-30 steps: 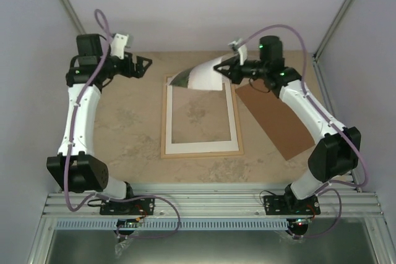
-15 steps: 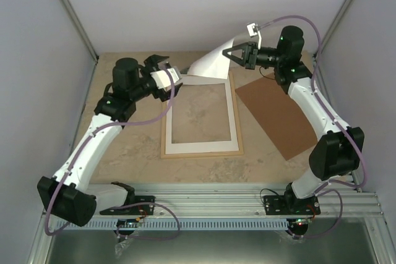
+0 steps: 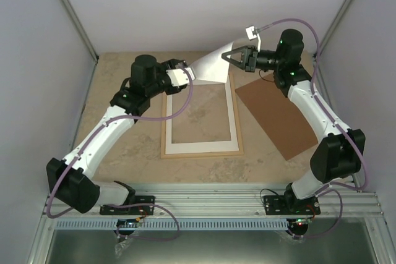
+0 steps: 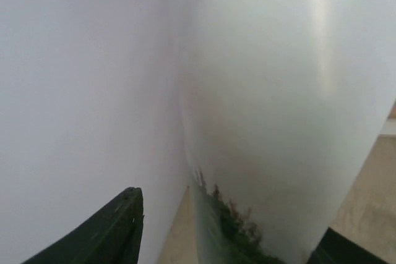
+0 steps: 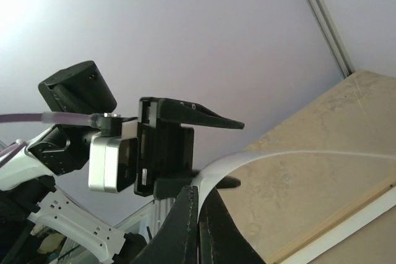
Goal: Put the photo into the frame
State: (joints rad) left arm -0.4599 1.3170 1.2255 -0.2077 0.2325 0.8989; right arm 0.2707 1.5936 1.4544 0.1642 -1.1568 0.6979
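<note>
The photo (image 3: 213, 66) hangs over the far end of the frame (image 3: 164, 129), bowed, with its white back up and clear of the pane. The right gripper (image 5: 198, 205) pinches its right end, both fingers pressed together on the sheet's edge. At the other end the left gripper (image 3: 187, 72) has its jaws apart, 1 on each side of the sheet. In the left wrist view the white back fills the picture above a strip of green shrub print, and we cannot tell whether the finger (image 4: 120, 230) touches the paper. The frame lies flat on the table (image 3: 124, 109), which shows through the pane. The brown backing board (image 3: 275, 119) lies just beside it on the right.

We judge this to be the step of taking a 2-handed hold before laying the print in. The next move calls for the left jaws to close on the edge without creasing it. The right gripper must then let go, leaving the sheet to the left one, to take a new hold.
</note>
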